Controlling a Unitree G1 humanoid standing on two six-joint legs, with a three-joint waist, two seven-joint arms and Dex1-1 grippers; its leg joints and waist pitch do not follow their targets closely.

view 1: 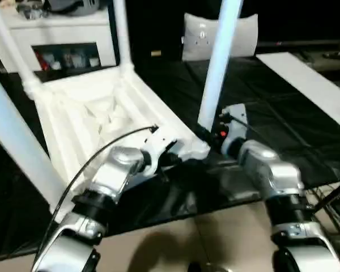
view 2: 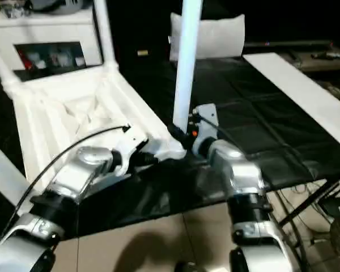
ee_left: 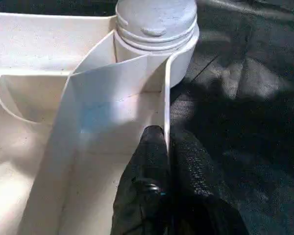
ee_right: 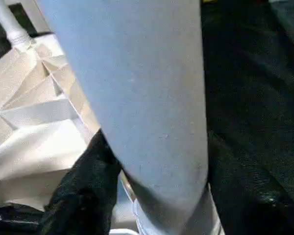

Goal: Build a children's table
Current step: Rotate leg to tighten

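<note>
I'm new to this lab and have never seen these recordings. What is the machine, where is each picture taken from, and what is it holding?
It is a humanoid robot with two silver arms. The two wide pictures come from its head, looking down over its forearms. The other two come from cameras on its wrists, looking along the black fingers.

On the black-covered work table lies a white plastic table top, underside up, so its ribs show. White legs already stand up from other corners.

The left hand pinches the top's side wall, one finger inside and one outside, beside a round corner socket. The right hand grips the base of a white leg that stands upright in that socket.
</note>
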